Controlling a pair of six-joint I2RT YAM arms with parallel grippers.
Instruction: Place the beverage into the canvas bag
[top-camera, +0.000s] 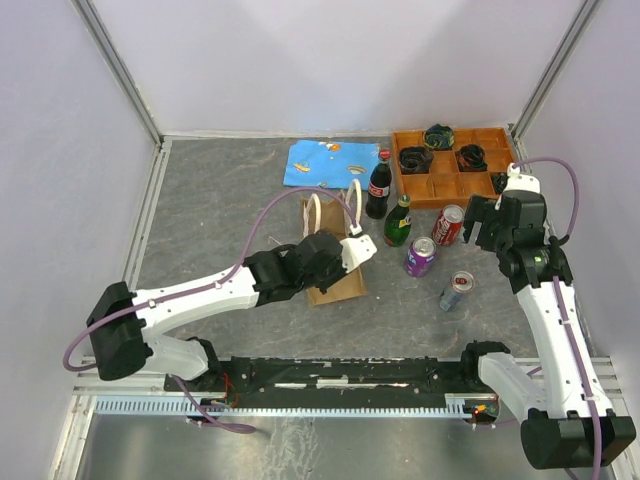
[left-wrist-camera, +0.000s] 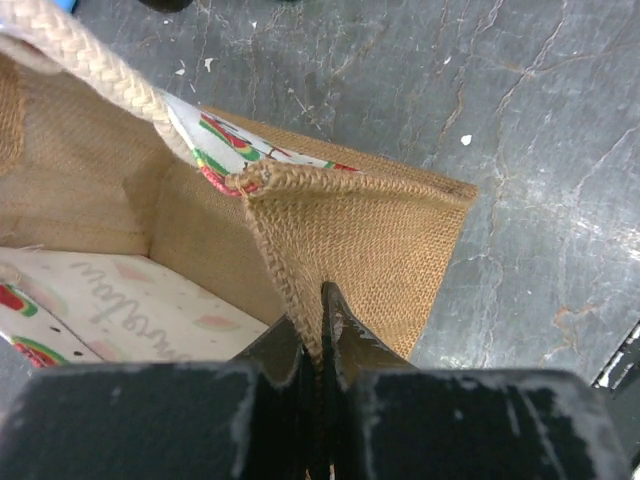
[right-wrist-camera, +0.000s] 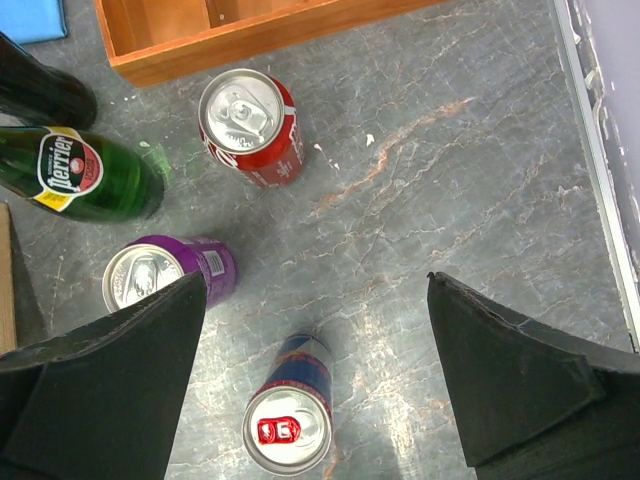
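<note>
Green glass bottle (right-wrist-camera: 110, 182): the oval label (right-wrist-camera: 68, 165) reads "perrier", white letters on a black band. Canvas bag (left-wrist-camera: 380, 240): grey cursive writing on the cream printed panel (left-wrist-camera: 130, 310), upside down to me, not clear enough to read. Red can (right-wrist-camera: 250, 125): "Coca-Cola" in white script. Blue-and-silver can (right-wrist-camera: 290, 410): no lettering I can make out. Dark cola bottle (top-camera: 378, 190): red label, "Coca-Cola" in white script.

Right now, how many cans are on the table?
3. Red can by the wooden tray, purple can beside the green bottle, blue-and-silver can farthest from the tray. None looks hidden.
</note>
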